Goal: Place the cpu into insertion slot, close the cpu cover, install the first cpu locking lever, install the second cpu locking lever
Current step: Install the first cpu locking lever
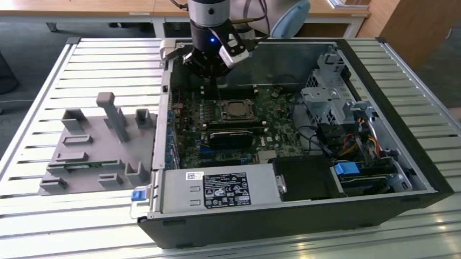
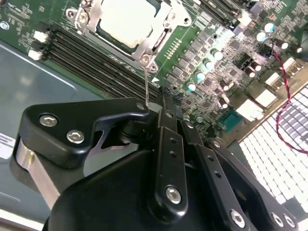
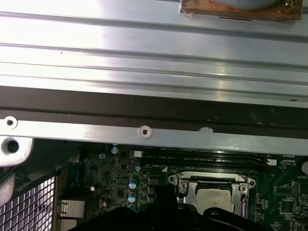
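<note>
Jaws look pinched together, tip against the thin wire lever (image 2: 146,82); whether they clamp it, I cannot tell. Beyond, the chip (image 2: 124,21) sits under the shut cover (image 2: 161,36). The lever probably wants steady pressure, guided under its catch.

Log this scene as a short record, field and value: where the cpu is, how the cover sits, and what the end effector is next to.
setting: open computer case on a slatted table
cpu: lying in the insertion slot, pale face showing
cpu cover: down over the cpu, framing it
locking lever: thin wire rod running from the slot's corner to the end effector
end effector: low over the circuit board beside the slot, at the lever's free end; whether it holds the lever is unclear
</note>
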Robot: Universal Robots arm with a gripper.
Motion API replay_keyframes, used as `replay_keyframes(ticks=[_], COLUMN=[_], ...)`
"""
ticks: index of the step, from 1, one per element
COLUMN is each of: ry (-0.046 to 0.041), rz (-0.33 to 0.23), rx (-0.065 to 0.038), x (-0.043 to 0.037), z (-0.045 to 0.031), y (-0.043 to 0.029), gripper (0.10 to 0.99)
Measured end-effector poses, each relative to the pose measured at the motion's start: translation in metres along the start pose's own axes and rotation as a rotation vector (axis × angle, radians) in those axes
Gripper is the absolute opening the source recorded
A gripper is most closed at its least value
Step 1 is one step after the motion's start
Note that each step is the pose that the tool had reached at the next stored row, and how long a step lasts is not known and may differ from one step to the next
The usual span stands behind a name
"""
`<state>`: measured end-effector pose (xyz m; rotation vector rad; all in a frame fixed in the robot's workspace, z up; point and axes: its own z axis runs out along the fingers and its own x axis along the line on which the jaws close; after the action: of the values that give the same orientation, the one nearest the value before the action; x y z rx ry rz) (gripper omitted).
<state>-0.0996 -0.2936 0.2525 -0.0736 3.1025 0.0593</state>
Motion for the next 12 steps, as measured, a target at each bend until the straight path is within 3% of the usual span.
replay_keyframes(ticks=[12], ry=[0.0000], rz=[0.001], rx=[0.000], x=[-0.0124], z=[0.0005], y=[-0.0006], gripper=[0.106])
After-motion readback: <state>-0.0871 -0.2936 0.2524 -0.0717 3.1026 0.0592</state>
